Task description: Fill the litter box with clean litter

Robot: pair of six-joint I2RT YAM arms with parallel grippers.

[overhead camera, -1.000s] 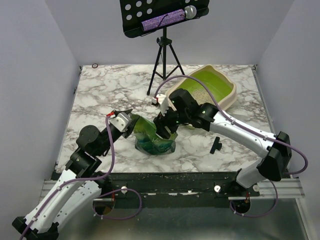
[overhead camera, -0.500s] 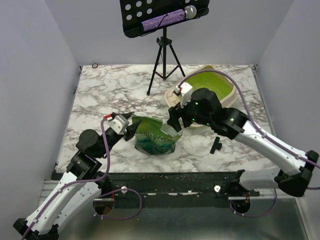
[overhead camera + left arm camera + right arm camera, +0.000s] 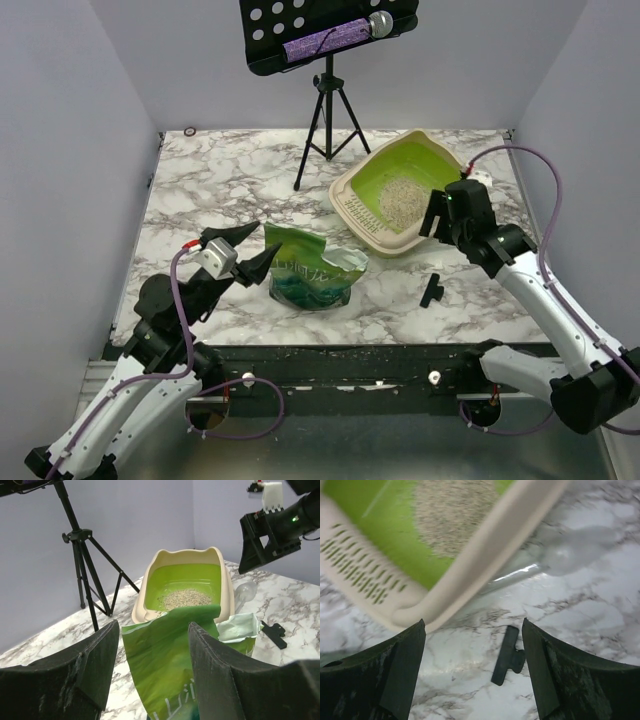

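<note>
The litter box [image 3: 352,196] lies at about one o'clock on the marble worktop [image 3: 220,180], a patch of clean litter [image 3: 403,199] on its lime-green floor. Just beyond its three-o'clock rim hangs the right tool [image 3: 437,213], fingers spread and empty. At seven o'clock from the box stands a glossy green bag [image 3: 311,268] (top crumpled open); at the bag's nine o'clock the left tool [image 3: 246,250] is spread too, holding nothing. A small black clip [image 3: 432,290] lies at five o'clock.

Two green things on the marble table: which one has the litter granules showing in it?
The beige plastic litter box with the lime-green inside, at the back right; a pale patch of granules lies in it. The crinkled glossy green bag shows none.
</note>
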